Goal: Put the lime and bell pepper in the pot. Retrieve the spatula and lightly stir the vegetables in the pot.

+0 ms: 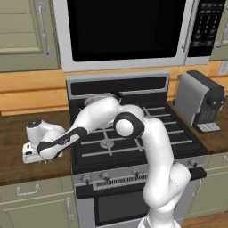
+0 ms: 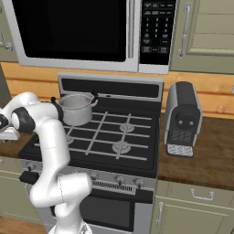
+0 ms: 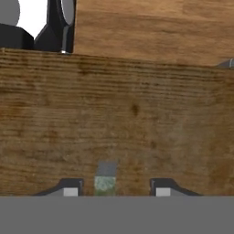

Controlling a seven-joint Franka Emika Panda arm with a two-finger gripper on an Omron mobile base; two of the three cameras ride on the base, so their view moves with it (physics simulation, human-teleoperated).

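My gripper [image 3: 116, 189] points down at the brown wooden counter [image 3: 137, 119] left of the stove. Its fingertips [image 3: 71, 190] stand apart. Between them lies a narrow grey-green piece [image 3: 106, 180] that looks like the spatula's thin handle, with a gap on each side. From the left base view the hand [image 1: 40, 159] sits low on that counter, the arm stretched out leftward. The steel pot [image 2: 75, 109] with black handles stands on the stove's back left burner, partly behind my arm [image 1: 94, 100]. Its inside is hidden, and so are the lime and bell pepper.
A grey coffee machine [image 1: 202, 100] [image 2: 183, 119] stands on the counter right of the stove [image 2: 114, 137]. The microwave [image 1: 124, 31] hangs above. The counter's edge [image 3: 137, 61] runs across the top of the hand view.
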